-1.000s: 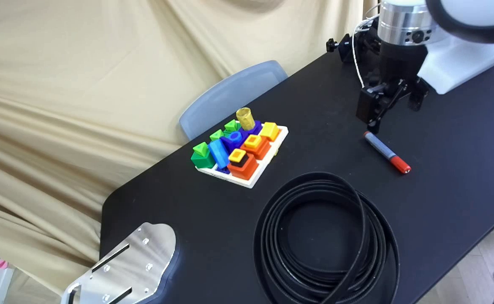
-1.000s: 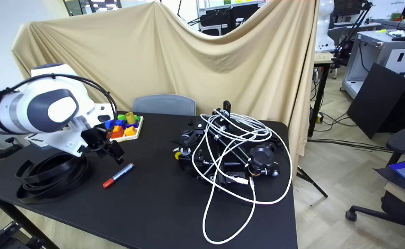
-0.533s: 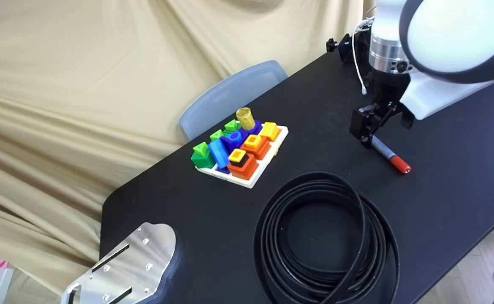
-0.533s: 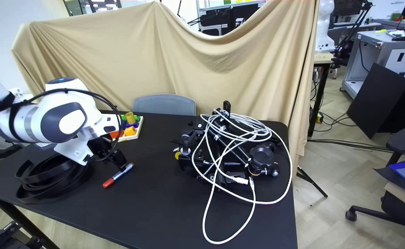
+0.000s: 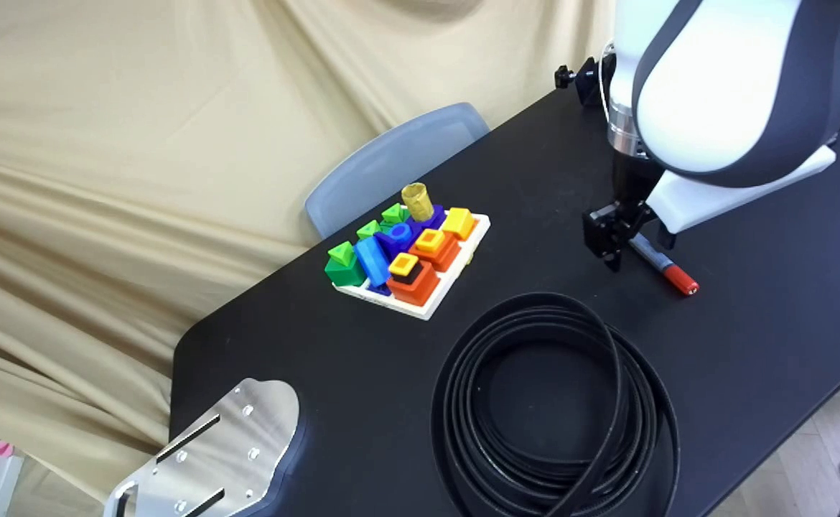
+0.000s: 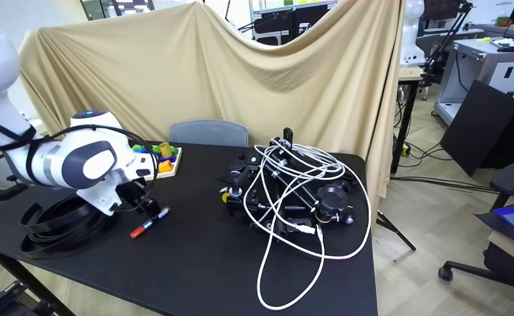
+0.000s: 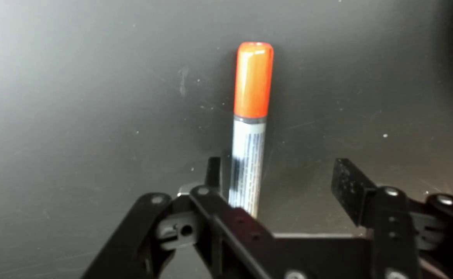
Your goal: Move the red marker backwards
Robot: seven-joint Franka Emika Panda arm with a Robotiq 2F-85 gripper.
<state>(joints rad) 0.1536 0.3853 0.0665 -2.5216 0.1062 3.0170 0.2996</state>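
The red marker (image 5: 677, 278) lies flat on the black table, with a blue-grey barrel and a red cap. It also shows in an exterior view (image 6: 138, 231) and in the wrist view (image 7: 253, 81), cap pointing away from the gripper. My gripper (image 7: 277, 164) is open and low over the barrel end. The barrel shows between the fingers, close to the left finger (image 7: 213, 172) and well apart from the right one (image 7: 346, 186). Whether the left finger touches it I cannot tell. The barrel's lower end is hidden behind the gripper. The gripper also shows in an exterior view (image 5: 640, 250).
A black cable coil (image 5: 456, 402) lies near the marker. A white tray of colourful toy blocks (image 5: 420, 276) stands towards the chair. A metal plate (image 5: 248, 431) is at a table end. Black clamps with white cable (image 6: 283, 193) lie on the table's other part.
The gripper has come down and across to the marker's barrel; its near finger has passed over to the barrel's coil side. The marker has not visibly moved.
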